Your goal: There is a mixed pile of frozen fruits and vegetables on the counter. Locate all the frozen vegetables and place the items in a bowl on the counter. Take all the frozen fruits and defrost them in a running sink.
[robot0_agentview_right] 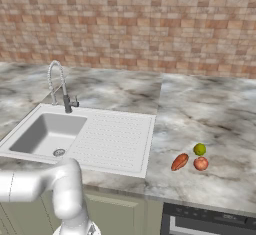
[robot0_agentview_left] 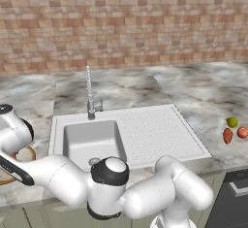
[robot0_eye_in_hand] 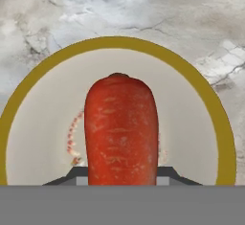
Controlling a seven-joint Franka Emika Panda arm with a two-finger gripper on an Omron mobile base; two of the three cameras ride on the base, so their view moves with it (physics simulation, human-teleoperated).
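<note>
The pincer (robot0_eye_in_hand: 122,178) grips a carrot (robot0_eye_in_hand: 120,128) directly above the gold-rimmed bowl (robot0_eye_in_hand: 217,123) on the marbled worktop (robot0_eye_in_hand: 143,8).

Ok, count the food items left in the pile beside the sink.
3: a yellow-green ball at the back, a red-orange ball in front of it, and an orange-red tapered piece on the sink side.

Sink (robot0_agentview_right: 107,141) w/ chrome faucet (robot0_agentview_right: 60,86) sits left on marbled counter (robot0_agentview_right: 200,109); right of it, stubby orange-red piece (robot0_agentview_right: 179,162), lime (robot0_agentview_right: 200,149) & red-orange ball (robot0_agentview_right: 201,164) lie close together, brick wall (robot0_agentview_right: 130,24) behind.
</note>
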